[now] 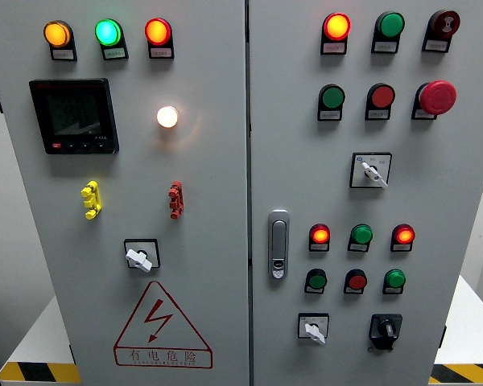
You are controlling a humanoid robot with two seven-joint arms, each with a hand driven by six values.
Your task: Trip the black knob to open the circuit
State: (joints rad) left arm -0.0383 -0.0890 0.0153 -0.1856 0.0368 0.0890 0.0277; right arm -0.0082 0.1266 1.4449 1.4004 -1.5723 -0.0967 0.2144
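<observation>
A black rotary knob [384,329] sits on a black square plate at the lower right of the right cabinet door, its handle standing roughly upright. To its left is a white selector switch [314,329] turned toward the lower right. Neither of my hands appears in the head view.
The grey cabinet has two doors with a silver door handle [278,243] near the seam. The right door carries lit and unlit indicator lamps, push buttons, a red mushroom stop button [437,97] and another white selector [371,170]. The left door holds a meter [73,115], lamps and a warning triangle [162,324].
</observation>
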